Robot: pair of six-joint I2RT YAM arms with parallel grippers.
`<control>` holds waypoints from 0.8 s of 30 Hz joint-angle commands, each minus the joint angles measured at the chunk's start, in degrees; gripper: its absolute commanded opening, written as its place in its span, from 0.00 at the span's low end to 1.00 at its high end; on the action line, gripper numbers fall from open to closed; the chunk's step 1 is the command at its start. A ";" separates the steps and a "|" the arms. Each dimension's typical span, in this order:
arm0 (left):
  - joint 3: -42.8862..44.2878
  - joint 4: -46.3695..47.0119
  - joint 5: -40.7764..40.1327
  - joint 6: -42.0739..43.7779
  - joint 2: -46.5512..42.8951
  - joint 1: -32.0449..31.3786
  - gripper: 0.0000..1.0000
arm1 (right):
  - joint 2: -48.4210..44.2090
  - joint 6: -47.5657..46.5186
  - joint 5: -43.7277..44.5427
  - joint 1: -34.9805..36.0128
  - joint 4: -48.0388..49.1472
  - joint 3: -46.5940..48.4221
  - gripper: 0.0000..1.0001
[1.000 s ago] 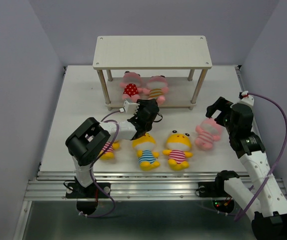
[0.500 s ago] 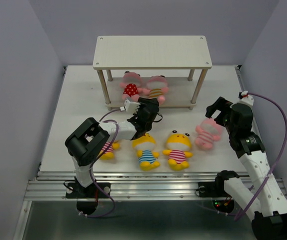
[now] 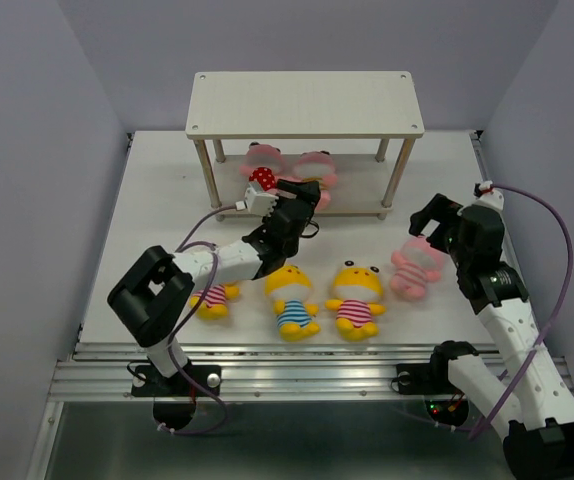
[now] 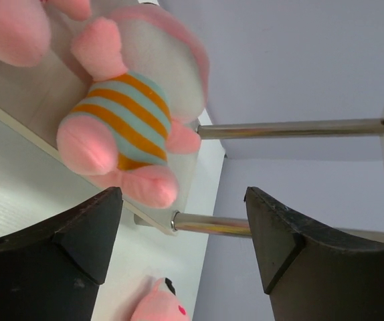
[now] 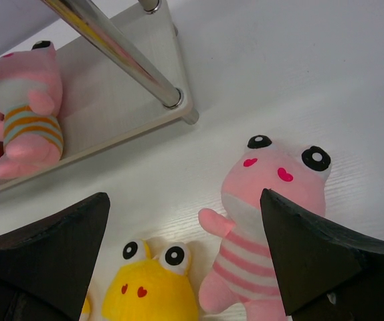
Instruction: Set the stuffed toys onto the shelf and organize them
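A: Top: red-dotted pink toy (image 3: 260, 178) and brown-striped pink toy (image 3: 314, 180) lay on the shelf (image 3: 305, 103), lower board. Four more lay in front of the shelf.
B: Left wrist: left gripper (image 4: 182, 200) gaped wide, empty, facing the shelf. Right wrist: right gripper (image 5: 184, 197) wide too, empty, above the pink-striped toy (image 5: 275, 170).

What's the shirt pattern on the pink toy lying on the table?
Pink toy: pink and white stripes, best in right wrist view.

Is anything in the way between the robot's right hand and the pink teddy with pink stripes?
Nothing visible is. The right gripper is open and points toward the pink-striped toy, with clear space between them.
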 commanded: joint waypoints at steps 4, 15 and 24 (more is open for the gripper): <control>-1.73 -1.93 4.70 8.02 -9.47 -0.44 0.99 | 0.40 1.62 1.58 -0.01 0.71 1.67 1.00; -12.11 -22.74 4.36 8.65 -34.95 -1.15 0.99 | 1.63 12.60 6.25 -0.01 -22.39 6.50 1.00; -15.70 -42.20 0.23 8.92 -50.68 -1.23 0.99 | 3.21 21.31 -1.49 -0.01 -31.46 -0.51 1.00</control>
